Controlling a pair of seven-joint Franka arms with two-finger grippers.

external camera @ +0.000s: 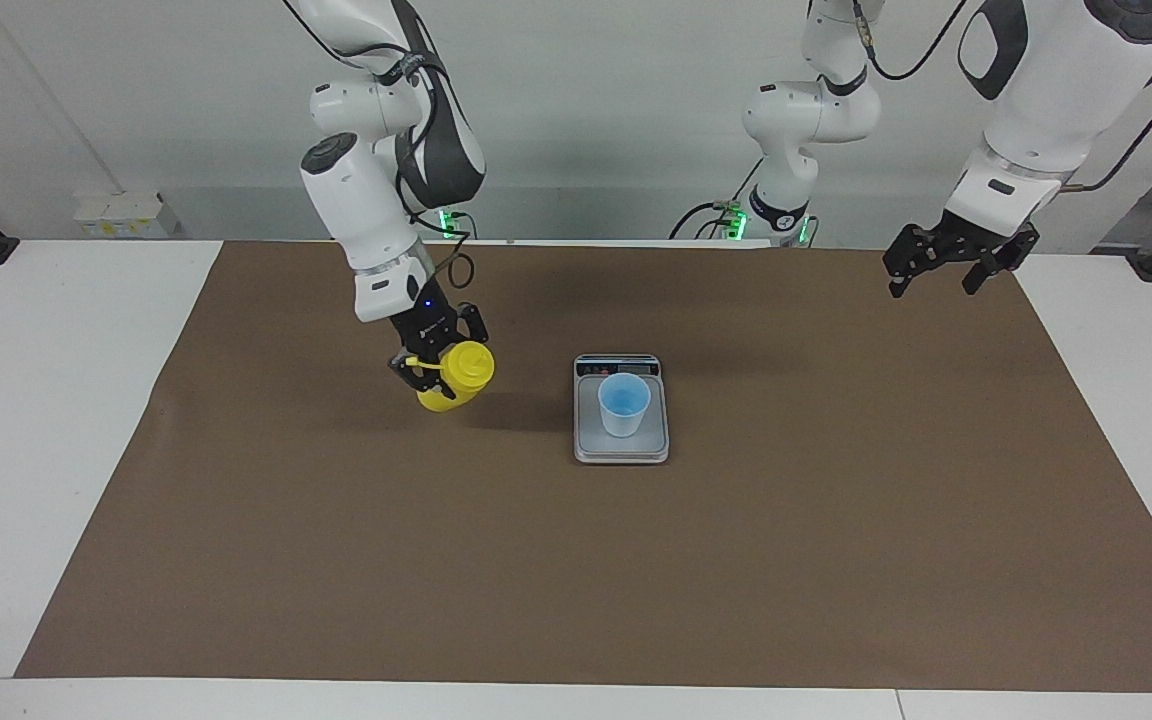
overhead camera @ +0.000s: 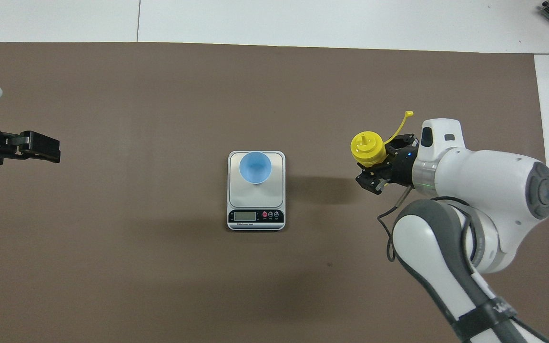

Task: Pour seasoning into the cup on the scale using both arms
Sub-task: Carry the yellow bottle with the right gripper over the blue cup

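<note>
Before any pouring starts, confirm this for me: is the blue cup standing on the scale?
Yes, the blue cup stands upright on the scale, on the part of its platform farther from the robots than the display strip.

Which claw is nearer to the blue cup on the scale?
Right. The right claw grips the yellow bottle beside the scale holding the cup; the left claw hangs open over the mat's left-arm end.
</note>
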